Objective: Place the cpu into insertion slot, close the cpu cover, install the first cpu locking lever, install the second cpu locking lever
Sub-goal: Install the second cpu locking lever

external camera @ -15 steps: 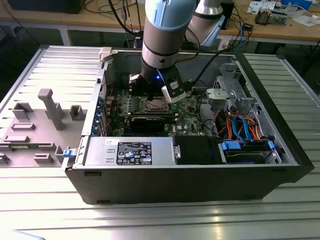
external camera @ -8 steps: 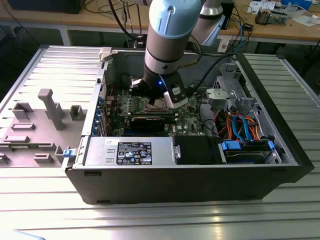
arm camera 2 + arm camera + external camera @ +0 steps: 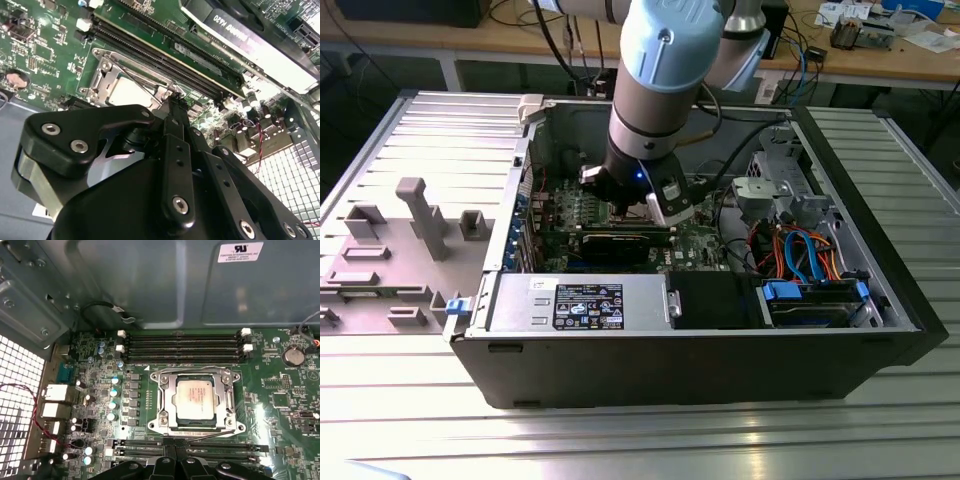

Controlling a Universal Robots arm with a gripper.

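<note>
My pincer (image 3: 175,102) hung low inside the open computer case (image 3: 880,290), its black fingers (image 3: 172,125) pressed together with nothing pinched between them, the tips just beside the rim of the socket (image 3: 197,401). In the first wrist view the chip (image 3: 196,396) lay flat in the socket, and the thin metal cover (image 3: 169,400) was shut down around it, the chip's silver top showing through its window. A thin wire lever (image 3: 212,436) ran along the socket edge nearest my fingers. Long black memory slots (image 3: 182,346) flanked the socket on the green board (image 3: 285,405). In the exterior view, a black graphics card (image 3: 620,243) stood close to my arm, with a labelled power box (image 3: 582,303) in front of it.
</note>
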